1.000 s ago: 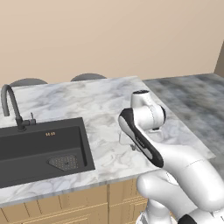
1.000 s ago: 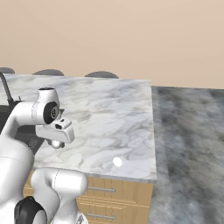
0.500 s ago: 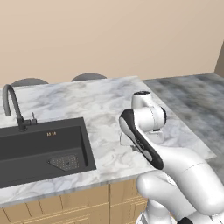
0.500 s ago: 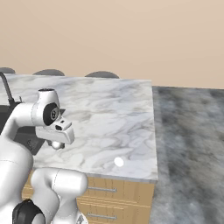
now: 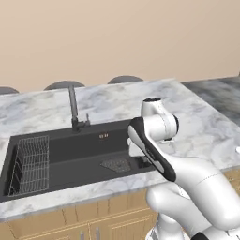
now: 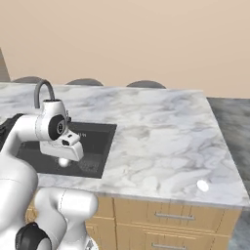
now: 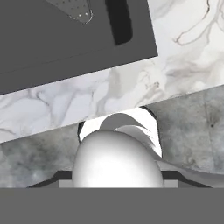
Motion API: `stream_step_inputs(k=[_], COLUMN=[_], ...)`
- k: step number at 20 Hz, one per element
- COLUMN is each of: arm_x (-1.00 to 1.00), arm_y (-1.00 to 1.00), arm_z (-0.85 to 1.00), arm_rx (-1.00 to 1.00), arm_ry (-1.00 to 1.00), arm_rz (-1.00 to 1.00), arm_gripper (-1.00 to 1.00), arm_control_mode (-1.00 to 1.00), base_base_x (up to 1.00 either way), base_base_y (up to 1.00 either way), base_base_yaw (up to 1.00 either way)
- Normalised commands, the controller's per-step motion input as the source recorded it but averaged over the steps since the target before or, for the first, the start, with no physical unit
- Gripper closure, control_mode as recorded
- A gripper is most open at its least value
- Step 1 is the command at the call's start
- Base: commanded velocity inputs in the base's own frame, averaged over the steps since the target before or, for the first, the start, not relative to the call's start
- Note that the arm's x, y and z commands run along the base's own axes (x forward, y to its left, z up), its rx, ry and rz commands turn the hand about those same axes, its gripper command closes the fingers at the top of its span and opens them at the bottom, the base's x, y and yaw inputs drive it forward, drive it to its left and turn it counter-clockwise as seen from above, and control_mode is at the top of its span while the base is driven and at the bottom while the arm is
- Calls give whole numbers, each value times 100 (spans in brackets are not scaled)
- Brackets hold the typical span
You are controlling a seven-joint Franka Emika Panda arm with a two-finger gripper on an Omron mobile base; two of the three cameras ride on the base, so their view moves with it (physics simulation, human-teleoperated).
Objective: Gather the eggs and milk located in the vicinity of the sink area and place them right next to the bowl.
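Note:
My gripper (image 6: 64, 160) is shut on a white egg (image 6: 63, 163) and hangs in front of the right part of the black sink (image 6: 95, 139). In the hand view the egg (image 7: 116, 157) bulges large between the gripper (image 7: 116, 176) tips, with the sink (image 7: 65, 39) and its drain grate (image 7: 74, 8) above it. A second egg (image 6: 202, 185) lies on the marble counter near its front right edge. In the left base view the sink (image 5: 70, 152) lies left of the arm. The milk and the bowl are out of view.
A dark arched faucet (image 5: 72, 105) stands behind the basin, and a wire rack (image 5: 29, 164) sits in its left end. Grey stool tops (image 6: 144, 84) show beyond the counter's far edge. Marble counter (image 6: 161, 132) stretches to the right of the sink.
Both base views have slid, so the base has driven left: the sink now sits nearer the middle and the counter egg farther right. The arm keeps its pose and its grip.

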Motion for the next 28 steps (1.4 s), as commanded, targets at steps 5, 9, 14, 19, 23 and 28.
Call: stream_step_inputs(k=[5, 9, 14, 19, 23, 28], arm_x=[0, 0, 0, 0, 0, 0], arm_y=[0, 0, 0, 0, 0, 4], arm_z=[0, 0, 0, 0, 0, 0], arm_rx=[0, 0, 0, 0, 0, 0], arm_ry=[0, 0, 0, 0, 0, 0], arm_rz=[0, 0, 0, 0, 0, 0], arm_gripper=[100, 100, 100, 100, 100, 100], arm_control_mode=[100, 100, 100, 100, 100, -100], base_base_x=[0, 0, 0, 0, 0, 0], base_base_y=[100, 100, 100, 100, 97, 21], base_base_yaw=[0, 0, 0, 0, 0, 0])
